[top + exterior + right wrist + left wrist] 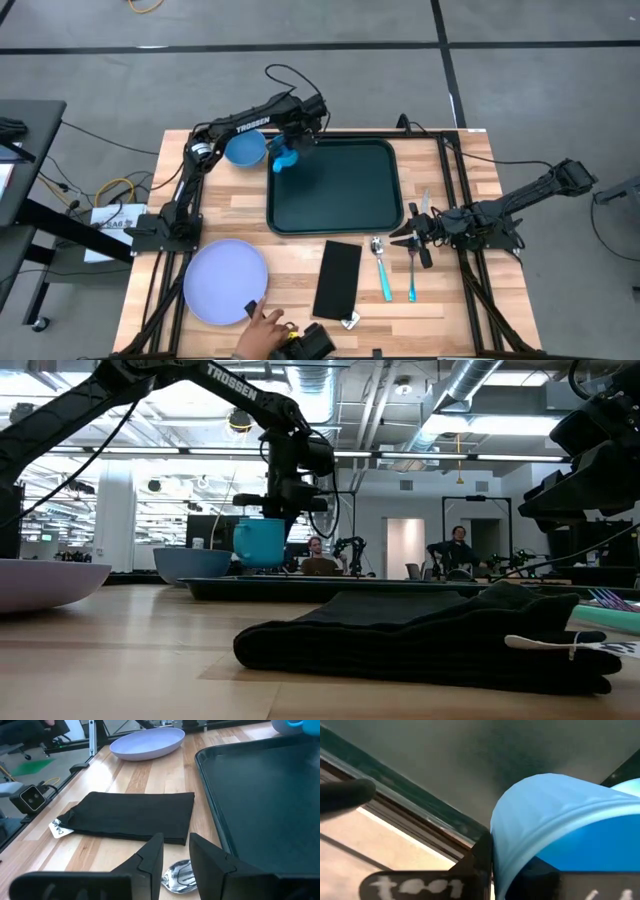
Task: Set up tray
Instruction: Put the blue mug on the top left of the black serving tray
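A: Carrying a blue cup over the upper-left corner of the tray, the left pincer pinches the cup by its rim; the low view shows the cup hanging clear above the tray.

B: And the tray itself?

A: Centre of the table, toward the top of the frame. A blue bowl sits just off its upper-left corner, a lavender plate at lower left, a black cloth below the tray.

B: The right arm?

A: Its pincer hovers at right of frame over a spoon and fork, fingers slightly parted, holding nothing.

B: How should the cup go down?

A: Likely straight down, kept level, well inside the rim, letting go only once the base rests flat. A hand at the bottom edge is near the plate; worth keeping clear of it.
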